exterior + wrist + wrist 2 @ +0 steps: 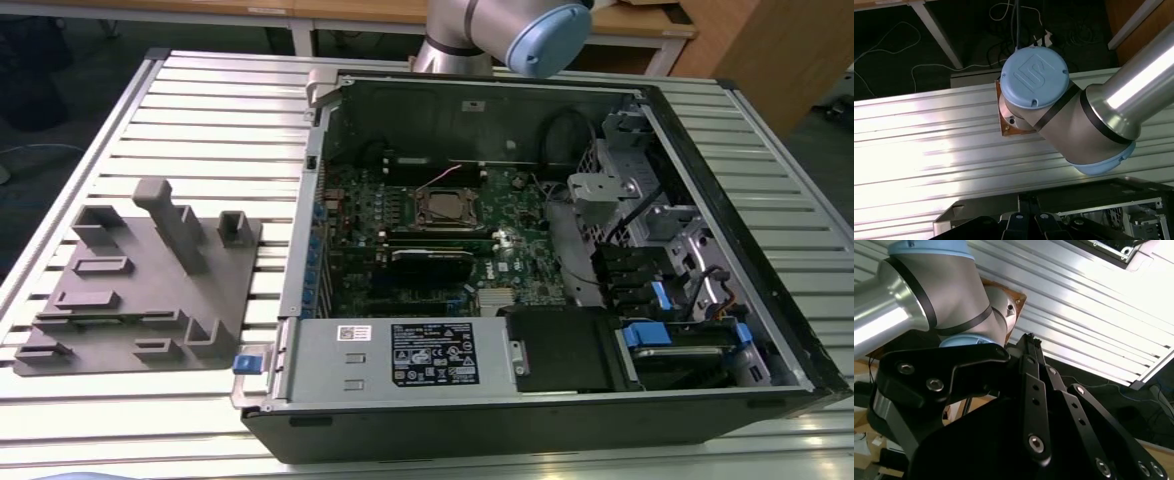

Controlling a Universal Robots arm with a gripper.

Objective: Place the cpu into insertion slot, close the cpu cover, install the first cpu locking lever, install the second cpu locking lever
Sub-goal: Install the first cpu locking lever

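Status: gripper point(1029, 338) is well apart from the insertion slot point(424, 213). The arm point(514, 30) sits high, past the far wall of the computer case point(767, 300) from the slot. Both wrist views look back at the arm's own joints and the slatted table point(929, 130). In the second wrist view the fingers look pressed together with nothing between them.

In the exterior view we see a dull grey square inside the slot's metal rim. We read it as the cpu point(449, 206), seated. The cpu cover and the locking levers at the slot are too small for us to tell their state. The grey fixture tray point(134, 290) lies well to the exterior view's left of the slot, outside the case.

Our call: placement looks done, cover and lever steps are unconfirmed, and no step is actively in hand.

Any approach to the slot calls for a straight drop through the case's open side. It must clear the pink wire point(441, 180) just beyond the slot. It also calls for a flat, light push, not a grasp.
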